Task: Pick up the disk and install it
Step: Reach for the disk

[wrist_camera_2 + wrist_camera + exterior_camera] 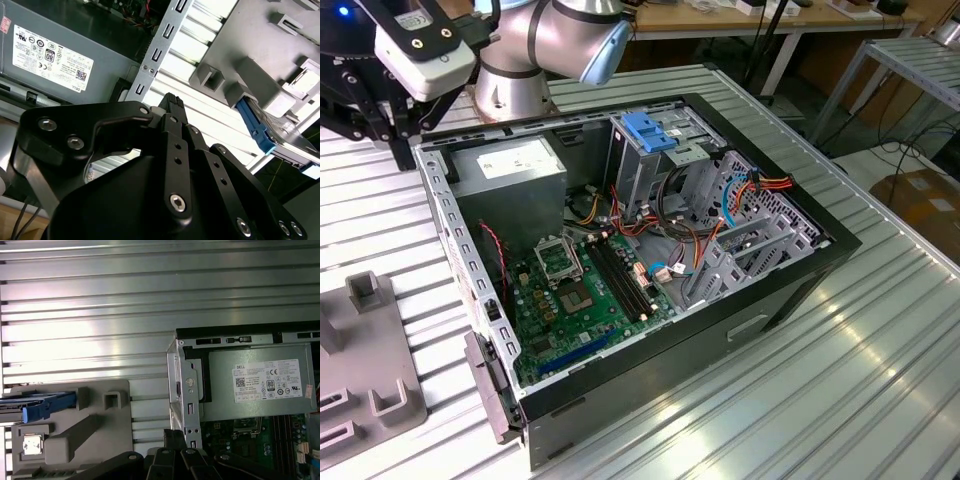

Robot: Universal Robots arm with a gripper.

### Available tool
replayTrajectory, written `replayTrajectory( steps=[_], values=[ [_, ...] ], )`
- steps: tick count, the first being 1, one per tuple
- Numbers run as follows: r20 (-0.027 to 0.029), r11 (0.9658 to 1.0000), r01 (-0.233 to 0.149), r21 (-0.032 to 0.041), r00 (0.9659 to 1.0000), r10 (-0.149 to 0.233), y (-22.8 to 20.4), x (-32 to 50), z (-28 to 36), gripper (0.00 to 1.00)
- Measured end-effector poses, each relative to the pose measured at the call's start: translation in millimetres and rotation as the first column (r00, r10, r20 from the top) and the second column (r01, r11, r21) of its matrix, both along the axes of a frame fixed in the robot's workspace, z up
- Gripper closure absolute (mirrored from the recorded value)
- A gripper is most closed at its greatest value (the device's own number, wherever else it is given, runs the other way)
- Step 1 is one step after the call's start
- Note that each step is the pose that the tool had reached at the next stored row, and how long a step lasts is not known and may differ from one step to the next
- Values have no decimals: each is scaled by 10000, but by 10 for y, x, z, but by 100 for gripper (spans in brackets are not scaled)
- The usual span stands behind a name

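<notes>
The disk (31, 406) is a flat silver drive with a blue rail along its edge. It stands in a slot of the grey fixture plate (95, 437) on the table, and in the second wrist view the disk (280, 137) sits in the same plate (260, 55). My gripper (171, 102) is shut with nothing in it. It hangs above the ribbed table between the fixture and the corner of the open computer case (790, 290), well apart from the disk. In the exterior view my gripper (380, 125) is at the far left, beside the case's rear corner.
The grey power-supply box (255, 382) with a white label fills the case's rear corner. A blue bracket (650, 130) tops the metal drive cage, with cables and the green motherboard (585, 290) below. The fixture plate (370, 390) lies at the exterior view's left.
</notes>
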State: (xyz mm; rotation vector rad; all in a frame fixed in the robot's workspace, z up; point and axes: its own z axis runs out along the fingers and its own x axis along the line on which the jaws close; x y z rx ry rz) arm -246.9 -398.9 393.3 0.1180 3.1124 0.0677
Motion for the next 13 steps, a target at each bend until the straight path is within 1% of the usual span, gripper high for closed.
replayTrajectory(
  steps=[13],
  values=[
    [0,10000,0,1,10000,0,0,-89,0,90]
  ],
)
